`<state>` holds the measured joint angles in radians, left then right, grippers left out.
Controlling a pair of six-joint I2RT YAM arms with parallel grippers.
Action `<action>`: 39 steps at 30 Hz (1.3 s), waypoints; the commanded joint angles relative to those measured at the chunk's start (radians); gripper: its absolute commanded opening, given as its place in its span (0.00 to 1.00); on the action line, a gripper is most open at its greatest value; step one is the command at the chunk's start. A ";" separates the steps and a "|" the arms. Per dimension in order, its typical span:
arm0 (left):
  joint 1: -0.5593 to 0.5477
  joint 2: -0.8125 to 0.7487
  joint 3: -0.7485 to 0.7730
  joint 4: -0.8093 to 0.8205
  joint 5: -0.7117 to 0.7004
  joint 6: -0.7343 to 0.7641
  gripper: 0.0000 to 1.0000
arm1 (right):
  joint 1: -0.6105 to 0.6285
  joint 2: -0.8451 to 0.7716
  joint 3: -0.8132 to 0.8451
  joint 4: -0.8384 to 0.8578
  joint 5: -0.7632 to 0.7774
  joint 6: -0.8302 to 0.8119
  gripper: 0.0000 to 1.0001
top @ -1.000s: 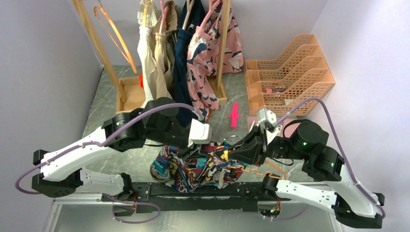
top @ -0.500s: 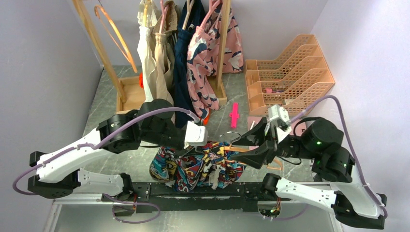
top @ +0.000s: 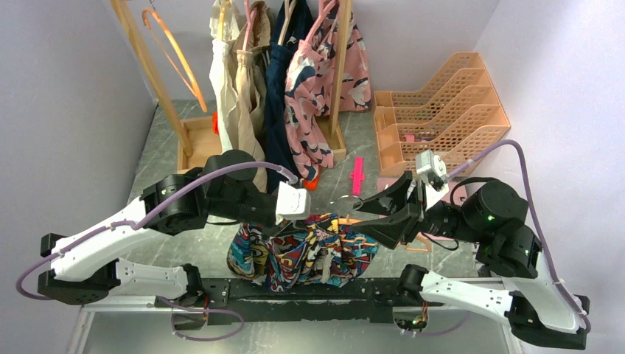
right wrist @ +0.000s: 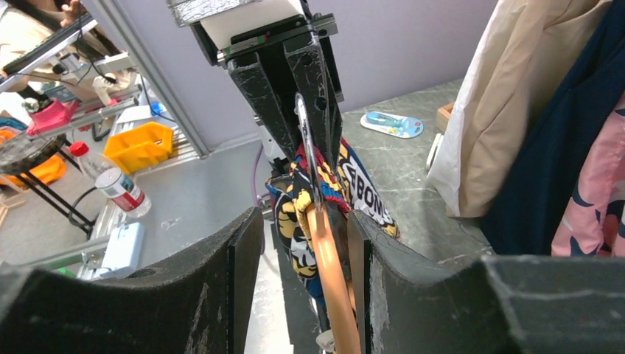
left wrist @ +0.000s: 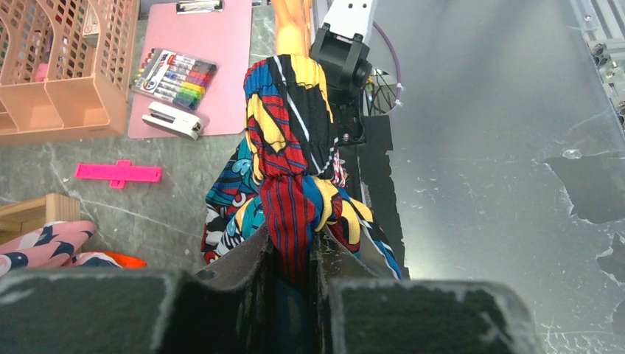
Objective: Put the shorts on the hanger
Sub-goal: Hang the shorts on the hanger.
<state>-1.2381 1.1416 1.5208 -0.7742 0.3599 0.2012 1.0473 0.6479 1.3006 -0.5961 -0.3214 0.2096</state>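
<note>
From overhead the shorts point(top: 302, 251) are a crumpled bunch of bright comic print hanging on the near side of the wooden clothes rack point(top: 337, 81). They are strung between the two grippers, with a pale drawstring dangling from the middle. The left gripper point(top: 278, 228) reaches them from the rack's left end, the right gripper point(top: 363, 221) from its right.

Only the right wrist view shows the hanger point(right wrist: 329, 265) edge-on: a slim, smooth orange-tan bar tipped with a thin silver wire hook. It runs between black fingers that stand partly apart and lies against one of them — whether they pinch it I cannot tell. Block lettering shows on the cloth beyond.

Only the left wrist view shows the other hold. There the fingers point(left wrist: 243, 276) are clamped tight on a gathered, rope-like twist of red-striped fabric, which stretches away and wraps over the hanger's end. That view also catches a pink clipboard point(left wrist: 195, 59), a pack of markers point(left wrist: 175, 71) and a flat pink clip point(left wrist: 118, 173) on the grey marbled table point(left wrist: 147, 214), right of the rack's foot — from above, the clipboard sits mostly behind the right arm.
</note>
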 commanded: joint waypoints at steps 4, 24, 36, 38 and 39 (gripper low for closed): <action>0.004 -0.013 0.003 0.076 0.006 -0.011 0.07 | 0.004 0.012 -0.024 0.082 0.060 0.033 0.48; 0.003 0.038 0.067 0.121 0.108 -0.014 0.34 | 0.003 -0.003 -0.115 0.246 0.010 0.060 0.00; 0.003 0.111 0.101 0.133 0.127 -0.024 0.48 | 0.004 -0.068 -0.195 0.366 0.051 0.078 0.00; 0.004 0.106 0.115 0.123 0.108 -0.030 0.61 | 0.004 -0.089 -0.215 0.389 0.062 0.084 0.00; 0.003 0.099 0.119 0.120 0.100 -0.032 0.67 | 0.003 -0.098 -0.224 0.401 0.066 0.087 0.00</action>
<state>-1.2339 1.2469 1.5883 -0.7078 0.4534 0.1852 1.0485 0.5873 1.0992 -0.3359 -0.2943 0.2775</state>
